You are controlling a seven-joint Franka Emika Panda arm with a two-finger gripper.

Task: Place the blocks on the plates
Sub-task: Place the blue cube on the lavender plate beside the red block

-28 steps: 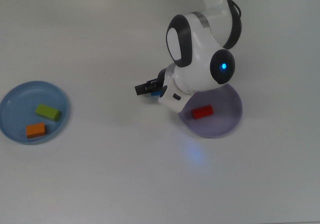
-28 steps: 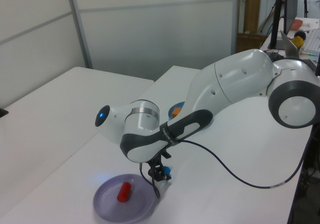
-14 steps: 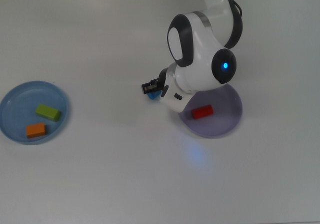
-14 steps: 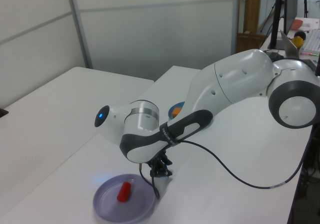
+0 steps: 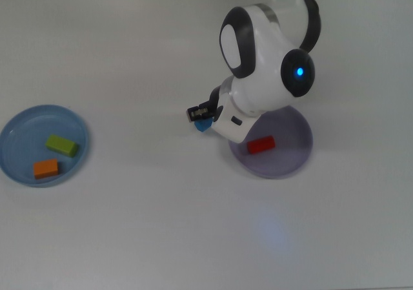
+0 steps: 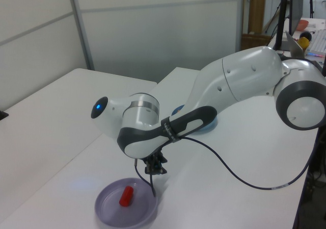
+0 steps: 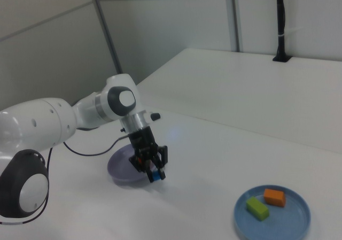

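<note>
Beside the purple plate [image 5: 284, 151], above the worktop [image 5: 161, 212], the end effector [image 7: 153, 169] is grasping the blue cube [image 7: 155, 174].

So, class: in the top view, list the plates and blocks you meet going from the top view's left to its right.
Light blue plate → orange block → green block → blue cube → red block → purple plate.
</note>
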